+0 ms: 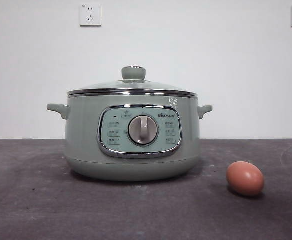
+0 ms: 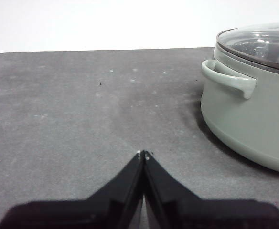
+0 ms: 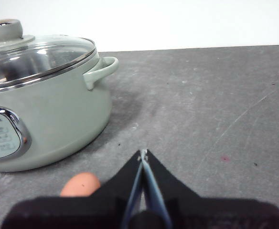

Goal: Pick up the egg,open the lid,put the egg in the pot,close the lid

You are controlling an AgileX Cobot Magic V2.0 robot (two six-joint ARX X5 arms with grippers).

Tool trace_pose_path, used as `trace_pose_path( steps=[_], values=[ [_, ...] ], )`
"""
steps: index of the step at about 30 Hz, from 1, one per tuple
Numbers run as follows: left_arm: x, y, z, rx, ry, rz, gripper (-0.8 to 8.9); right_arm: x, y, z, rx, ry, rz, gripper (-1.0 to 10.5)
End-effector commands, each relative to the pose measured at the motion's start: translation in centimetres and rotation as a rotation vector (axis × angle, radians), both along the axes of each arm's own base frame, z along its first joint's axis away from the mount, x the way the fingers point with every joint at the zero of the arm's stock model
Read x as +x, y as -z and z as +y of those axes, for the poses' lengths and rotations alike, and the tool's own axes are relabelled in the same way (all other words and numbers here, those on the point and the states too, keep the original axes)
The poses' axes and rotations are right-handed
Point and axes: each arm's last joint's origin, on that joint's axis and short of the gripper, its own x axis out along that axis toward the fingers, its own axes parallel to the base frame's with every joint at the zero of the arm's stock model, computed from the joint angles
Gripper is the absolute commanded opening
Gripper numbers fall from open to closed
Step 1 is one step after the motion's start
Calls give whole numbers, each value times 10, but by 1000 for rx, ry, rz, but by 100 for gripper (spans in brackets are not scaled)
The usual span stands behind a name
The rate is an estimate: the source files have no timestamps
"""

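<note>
The sage-green pot [image 1: 132,137] stands mid-table with the glass lid [image 1: 132,86] shut on it, green knob on top. The orange-brown egg [image 1: 245,178] lies on the table in front of the pot, to its right. In the right wrist view the egg [image 3: 80,185] shows just beside my right gripper [image 3: 143,153], which is shut and empty; the pot [image 3: 44,109] is beyond it. My left gripper [image 2: 143,154] is shut and empty above the bare table, with the pot [image 2: 254,109] and its lid [image 2: 261,44] off to one side. Neither arm shows in the front view.
The dark grey table [image 1: 36,200] runs to a white wall with two power sockets [image 1: 90,14]. The pot's side handles [image 1: 59,109] stick out on both sides.
</note>
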Motion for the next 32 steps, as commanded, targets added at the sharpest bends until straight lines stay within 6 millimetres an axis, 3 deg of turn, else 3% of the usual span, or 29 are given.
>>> trace_pose_path(
  steps=[1,8,12,19,25,32],
  values=[
    [1,4,0,-18,-7,10,-4,0,5,0,48,-2,30,1],
    [0,2,-1,-161,23,28,-6,0,1,0,216,22,69,-10],
    [-3,-7,-3,-232,69,47,-6,-2,-14,0,311,30,58,-12],
    [-15,-43,-4,-261,112,40,-6,-8,-55,0,311,25,49,-12],
    [-26,-84,-6,-275,196,32,-6,-10,-99,3,191,-80,171,-12],
    [-32,-126,-11,-208,360,156,-6,-8,-149,5,32,-197,339,-12]
  ],
)
